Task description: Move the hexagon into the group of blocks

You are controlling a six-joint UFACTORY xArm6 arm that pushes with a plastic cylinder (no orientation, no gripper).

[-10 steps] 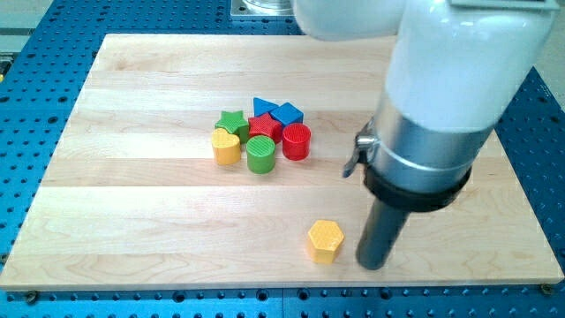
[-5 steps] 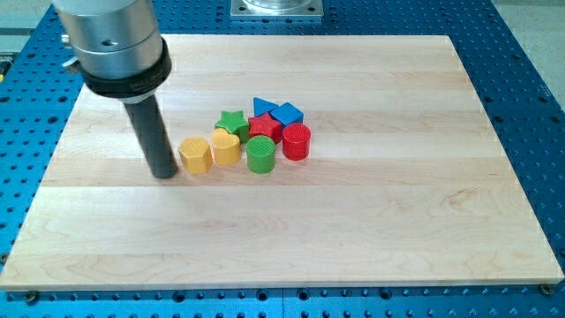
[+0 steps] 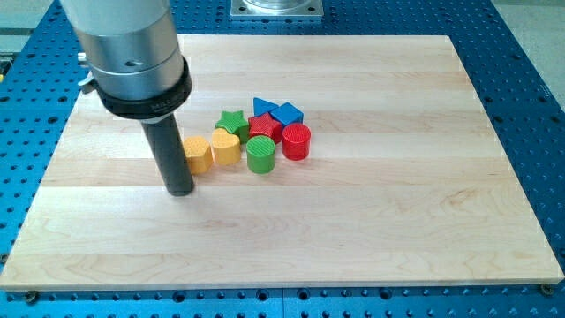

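The yellow hexagon [image 3: 199, 154] lies at the left end of the group, touching the yellow heart [image 3: 226, 147]. The group also holds a green star [image 3: 232, 122], a green cylinder [image 3: 260, 154], a red star-like block [image 3: 265, 128], a red cylinder [image 3: 297, 141], and two blue blocks [image 3: 277, 111] at the top. My tip [image 3: 180, 189] stands on the board just left of and below the hexagon, with the rod partly covering the hexagon's left edge.
The wooden board [image 3: 371, 212] lies on a blue perforated table [image 3: 538, 79]. The arm's grey and white body [image 3: 132, 53] hangs over the board's upper left. A metal base plate [image 3: 276, 7] is at the view's top edge.
The hexagon went from the board's lower middle to the left end of the group. My tip went from the lower right to the left side, then shifted slightly right and down.
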